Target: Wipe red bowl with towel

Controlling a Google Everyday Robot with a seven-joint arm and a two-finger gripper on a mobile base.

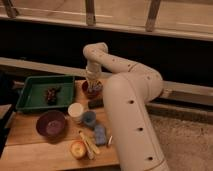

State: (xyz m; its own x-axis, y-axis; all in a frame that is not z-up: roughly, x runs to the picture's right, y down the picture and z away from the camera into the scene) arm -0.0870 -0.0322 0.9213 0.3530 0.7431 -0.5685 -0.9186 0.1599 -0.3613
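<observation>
The red bowl [93, 91] sits on the wooden table [30, 150], just right of the green tray. My gripper [92, 81] points straight down into the bowl from the bent wrist above it and hides most of the bowl's inside. I cannot make out a towel in the gripper. A light blue crumpled thing [100, 134] lies near the table's front. My white arm [131, 107] fills the right side of the view.
A green tray [31, 99] holds dark grapes [51, 94] at the left. A purple bowl [50, 124], a white cup [75, 111], a blue cup [89, 118], a dark block [95, 103], an orange fruit [77, 148] and a banana [88, 145] crowd the table.
</observation>
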